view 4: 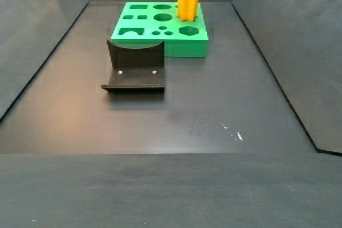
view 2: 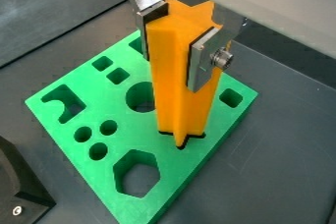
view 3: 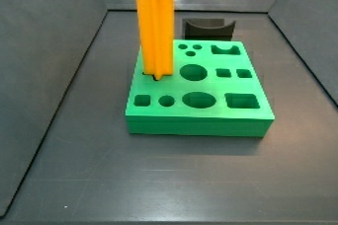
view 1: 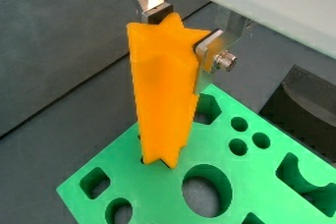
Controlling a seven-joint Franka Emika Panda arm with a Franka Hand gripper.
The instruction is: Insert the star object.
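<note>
Up close, the gripper [view 2: 182, 33] has its silver fingers [view 2: 203, 59] clamped on the star object's [view 2: 179, 76] upper end; the bar stands upright, its foot in the green block [view 3: 201, 111] near the table's far edge.

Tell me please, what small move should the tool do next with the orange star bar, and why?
Probably a slow push straight down. The tool is shut on the star object, which stands upright with its lower end already at a hole of the green block. In a side view most of the bar remains above the block, so it seems barely seated. Release afterwards.
</note>
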